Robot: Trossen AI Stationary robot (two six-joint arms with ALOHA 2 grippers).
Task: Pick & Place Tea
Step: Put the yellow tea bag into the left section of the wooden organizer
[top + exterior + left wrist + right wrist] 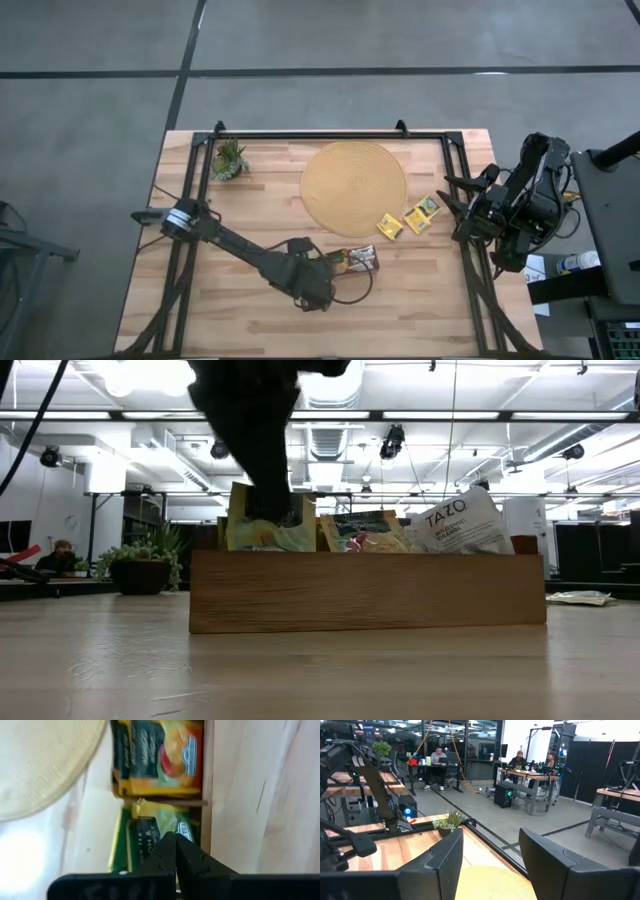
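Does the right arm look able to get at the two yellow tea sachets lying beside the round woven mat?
Probably yes. The two yellow tea sachets lie on bare wood beside the round woven mat, nothing on them, and the open right gripper waits just beyond them at that table edge.

"TAZO" reads in dark letters on the white sachet standing in the wooden tray; other print is illegible.

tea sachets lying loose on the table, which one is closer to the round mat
The one at, lying right against the round mat. The other loose sachet lies farther out, toward the right claw.
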